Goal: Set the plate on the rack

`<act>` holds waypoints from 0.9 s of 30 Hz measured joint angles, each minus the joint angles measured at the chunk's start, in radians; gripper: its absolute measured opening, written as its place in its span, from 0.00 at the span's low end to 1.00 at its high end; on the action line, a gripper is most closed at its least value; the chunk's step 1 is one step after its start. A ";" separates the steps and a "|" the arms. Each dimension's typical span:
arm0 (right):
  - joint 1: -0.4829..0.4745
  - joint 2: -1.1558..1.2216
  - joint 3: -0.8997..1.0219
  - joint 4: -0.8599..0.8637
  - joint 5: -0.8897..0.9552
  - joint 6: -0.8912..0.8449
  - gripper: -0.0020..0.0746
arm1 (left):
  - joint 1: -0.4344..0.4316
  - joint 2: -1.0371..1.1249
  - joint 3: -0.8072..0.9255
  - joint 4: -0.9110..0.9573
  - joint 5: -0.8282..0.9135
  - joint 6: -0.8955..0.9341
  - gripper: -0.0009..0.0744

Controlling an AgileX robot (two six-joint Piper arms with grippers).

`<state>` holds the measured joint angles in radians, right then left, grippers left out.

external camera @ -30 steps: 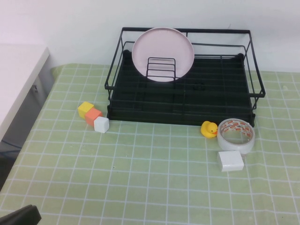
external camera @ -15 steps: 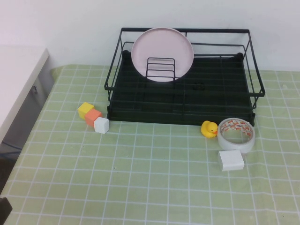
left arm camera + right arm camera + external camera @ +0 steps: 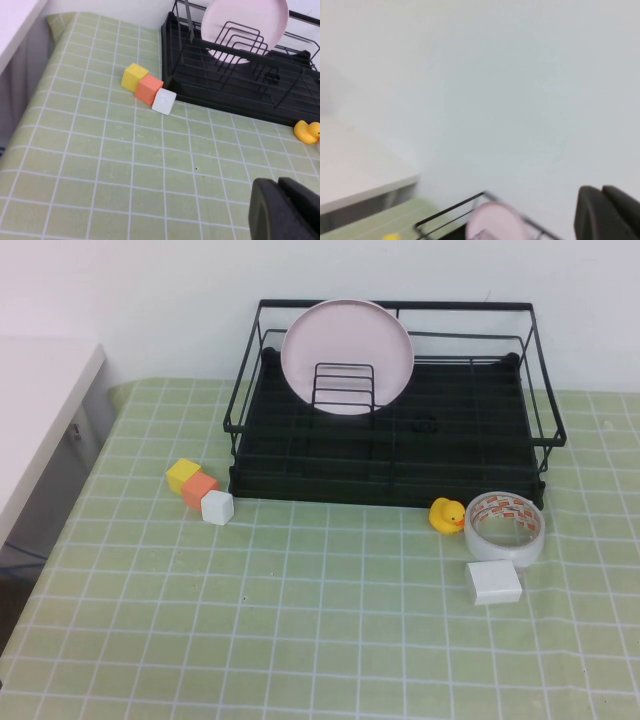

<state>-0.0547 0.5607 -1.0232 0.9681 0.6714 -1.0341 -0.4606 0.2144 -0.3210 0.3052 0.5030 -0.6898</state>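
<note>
The pale pink plate (image 3: 347, 345) stands upright in the black wire rack (image 3: 400, 455), leaning in the small wire holder (image 3: 343, 385) at the rack's back left. Neither arm shows in the high view. My left gripper (image 3: 279, 184) is shut and empty, hovering high over the green checked cloth, well short of the rack (image 3: 225, 95) and plate (image 3: 250, 20). My right gripper (image 3: 602, 192) is shut with nothing in it, raised and facing the white wall. Far below it, the plate (image 3: 495, 222) and a rack rail (image 3: 450, 210) show blurred.
Yellow (image 3: 182, 472), orange (image 3: 199, 487) and white (image 3: 216, 506) cubes lie left of the rack's front. A rubber duck (image 3: 446, 514), a tape roll (image 3: 505, 527) and a white box (image 3: 493, 583) sit at the front right. A white table (image 3: 40, 400) borders the left.
A dark part of the left arm at the lower left corner of the high view has slid out of sight. The plate and the other things have not moved.
</note>
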 joint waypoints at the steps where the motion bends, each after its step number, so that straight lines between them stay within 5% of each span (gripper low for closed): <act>1: 0.000 -0.059 0.035 0.000 -0.018 -0.002 0.03 | 0.000 0.000 0.000 0.000 0.000 -0.002 0.01; 11: 0.000 -0.408 0.235 -0.044 -0.116 -0.004 0.02 | 0.000 0.000 0.000 -0.041 0.000 -0.012 0.01; 27: 0.000 -0.431 0.473 -0.048 -0.035 -0.004 0.02 | 0.000 0.000 0.000 -0.043 0.000 -0.016 0.01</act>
<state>-0.0547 0.1301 -0.5507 0.9201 0.6366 -1.0380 -0.4606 0.2144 -0.3210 0.2619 0.5032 -0.7062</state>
